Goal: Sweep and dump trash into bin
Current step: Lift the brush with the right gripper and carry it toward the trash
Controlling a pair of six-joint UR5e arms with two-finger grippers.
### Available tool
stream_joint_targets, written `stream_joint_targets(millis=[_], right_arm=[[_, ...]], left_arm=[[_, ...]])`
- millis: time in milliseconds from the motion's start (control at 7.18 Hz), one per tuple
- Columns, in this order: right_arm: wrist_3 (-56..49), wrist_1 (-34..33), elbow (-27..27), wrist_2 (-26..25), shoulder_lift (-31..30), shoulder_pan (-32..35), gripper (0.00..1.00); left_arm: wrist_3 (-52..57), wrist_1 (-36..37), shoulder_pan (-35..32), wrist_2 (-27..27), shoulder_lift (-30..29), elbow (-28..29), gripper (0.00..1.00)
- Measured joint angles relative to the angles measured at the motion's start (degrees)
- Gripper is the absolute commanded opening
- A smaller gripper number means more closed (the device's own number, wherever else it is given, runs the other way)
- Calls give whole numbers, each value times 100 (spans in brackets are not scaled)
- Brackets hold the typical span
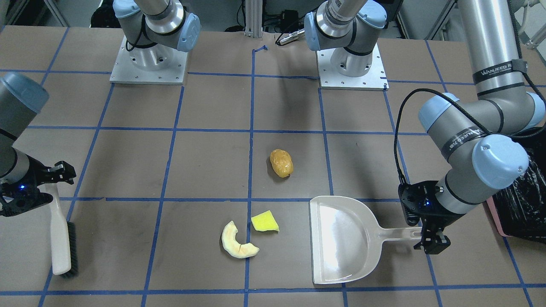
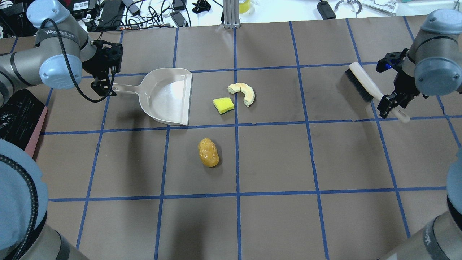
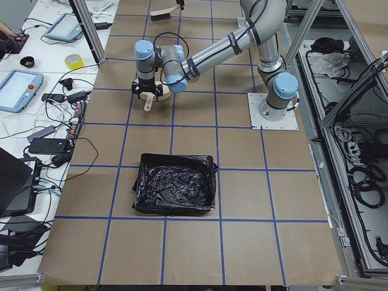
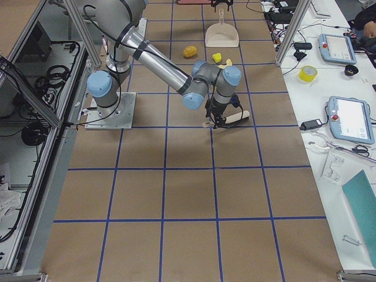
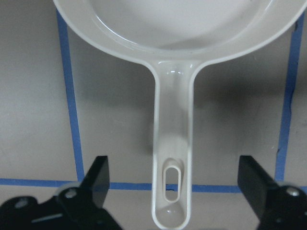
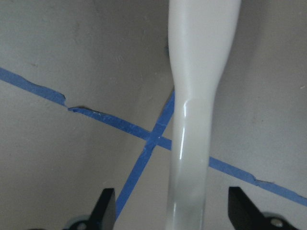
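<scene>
The trash lies mid-table: a golden-brown lump (image 1: 281, 163) (image 2: 208, 152), a yellow wedge (image 1: 264, 221) (image 2: 223, 105) and a pale curved rind (image 1: 236, 246) (image 2: 243, 93). The beige dustpan (image 1: 341, 238) (image 2: 168, 97) lies flat beside the wedge. My left gripper (image 5: 175, 191) (image 2: 104, 88) is open, with its fingers wide apart on either side of the dustpan handle (image 5: 173, 143). My right gripper (image 6: 175, 211) (image 2: 393, 103) is open astride the beige brush handle (image 6: 192, 120); the brush (image 2: 364, 85) (image 1: 62, 243) lies on the table. The bin (image 3: 176, 191) (image 2: 21, 115), lined with a black bag, stands on my left.
The table is brown paper with a blue tape grid (image 2: 236, 126). The two arm bases (image 1: 149, 59) (image 1: 352, 64) stand at the robot's edge. Cables and tablets (image 3: 21, 88) lie beyond the table's far edge.
</scene>
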Motion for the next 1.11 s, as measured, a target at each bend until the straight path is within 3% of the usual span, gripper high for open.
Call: stream_joint_targets(millis=[279, 557, 1114], right_arm=[[1, -3, 2, -12, 5, 0, 40], [-4, -2, 2, -38, 9, 0, 0], [87, 23, -18, -296, -11, 1, 0]], left_arm=[[-168, -50, -16, 558, -126, 18, 90], [-262, -93, -20, 777, -163, 31, 89], [-489, -36, -20, 540, -332, 136, 85]])
